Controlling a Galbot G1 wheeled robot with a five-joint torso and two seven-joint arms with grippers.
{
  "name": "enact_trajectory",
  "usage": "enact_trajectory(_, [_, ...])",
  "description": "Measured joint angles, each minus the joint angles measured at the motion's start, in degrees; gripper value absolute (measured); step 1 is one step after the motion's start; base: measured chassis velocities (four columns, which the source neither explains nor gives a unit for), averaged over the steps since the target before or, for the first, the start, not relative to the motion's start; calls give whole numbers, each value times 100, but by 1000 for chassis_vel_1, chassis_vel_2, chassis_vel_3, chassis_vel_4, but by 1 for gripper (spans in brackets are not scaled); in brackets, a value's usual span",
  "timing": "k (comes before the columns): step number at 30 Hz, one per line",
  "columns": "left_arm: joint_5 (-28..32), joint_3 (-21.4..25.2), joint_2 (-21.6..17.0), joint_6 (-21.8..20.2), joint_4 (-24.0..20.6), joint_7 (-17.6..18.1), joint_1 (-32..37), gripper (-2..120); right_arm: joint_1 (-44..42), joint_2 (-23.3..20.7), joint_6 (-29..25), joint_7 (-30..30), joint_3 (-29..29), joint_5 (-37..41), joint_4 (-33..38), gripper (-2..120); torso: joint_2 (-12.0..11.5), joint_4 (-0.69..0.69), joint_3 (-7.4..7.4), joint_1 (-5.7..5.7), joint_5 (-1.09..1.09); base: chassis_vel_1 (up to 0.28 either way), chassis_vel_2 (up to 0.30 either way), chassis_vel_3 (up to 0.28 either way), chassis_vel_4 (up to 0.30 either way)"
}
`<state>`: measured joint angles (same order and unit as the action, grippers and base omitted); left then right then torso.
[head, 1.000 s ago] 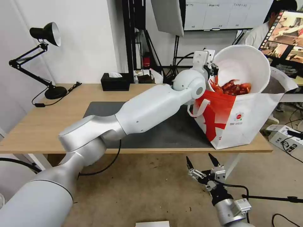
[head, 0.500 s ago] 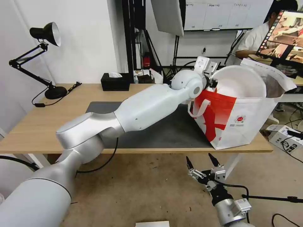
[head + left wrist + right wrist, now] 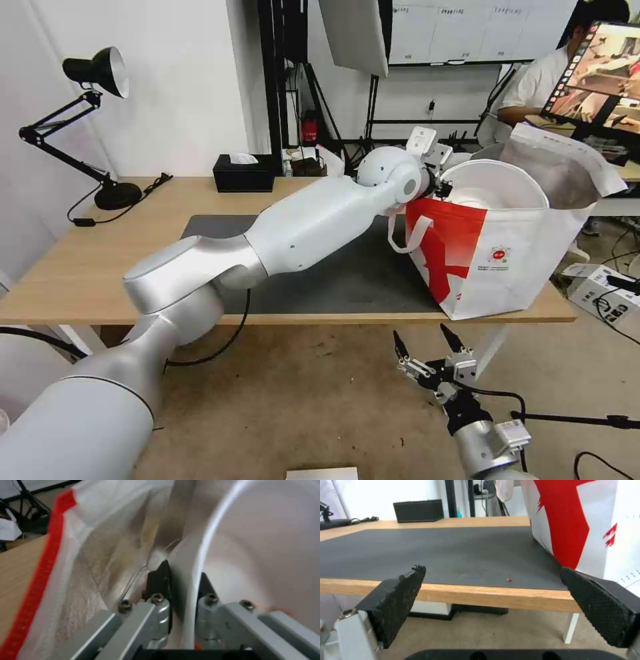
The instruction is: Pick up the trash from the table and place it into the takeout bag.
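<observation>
The takeout bag (image 3: 513, 260), white with a red panel, stands open on the right end of the table (image 3: 87, 267). My left arm reaches across the dark mat (image 3: 360, 280) to the bag's mouth. There my left gripper (image 3: 441, 187) is just opening on the rim of the white bowl (image 3: 497, 187), which sits tilted inside the bag. In the left wrist view the black fingers (image 3: 160, 580) straddle the bowl's (image 3: 263, 550) rim beside the foil lining (image 3: 110, 560). My right gripper (image 3: 427, 343) hangs open below the table's front edge.
A black tissue box (image 3: 244, 173) and a black desk lamp (image 3: 100, 73) stand at the back of the table. A tiny red scrap (image 3: 508, 579) lies on the mat (image 3: 436, 547) near the bag (image 3: 573, 517). A cardboard box (image 3: 597, 287) sits on the floor at the right.
The bowl, held up and tipped over the bag with red scraps showing, has come down into the bag's mouth. The bag has shifted slightly left. The right arm has not moved.
</observation>
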<state>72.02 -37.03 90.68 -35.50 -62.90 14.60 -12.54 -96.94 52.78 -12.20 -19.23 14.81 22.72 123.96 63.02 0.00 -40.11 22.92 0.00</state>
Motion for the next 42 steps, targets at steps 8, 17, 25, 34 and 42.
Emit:
enact_trajectory(8, [172, 66, 55, -5, -77, 131, -61, 40, 0, 0, 0, 0, 0, 0, 0, 100, 0, 0, 0, 0, 0, 0, 0, 0, 0])
enact_trajectory(17, [439, 168, 45, -7, -219, 313, -142, 74, 0, 0, 0, 0, 0, 0, 0, 100, 0, 0, 0, 0, 0, 0, 0, 0, 0])
enact_trajectory(25, [510, 435, -128, 283, -714, 566, -64, 100, 0, 0, 0, 0, 0, 0, 0, 100, 0, -1, 0, 0, 0, 0, 0, 0, 0])
enact_trajectory(34, [658, 662, -1148, 451, -1659, 876, 45, 100, 0, 0, 0, 0, 0, 0, 0, 100, 0, 2, 0, 0, -1, 0, 0, 0, 0])
enact_trajectory(42, [166, 765, -2381, 912, -2698, 916, 825, 100, 0, 0, 0, 0, 0, 0, 0, 100, 0, 1, 0, 0, -2, 0, 0, 0, 0])
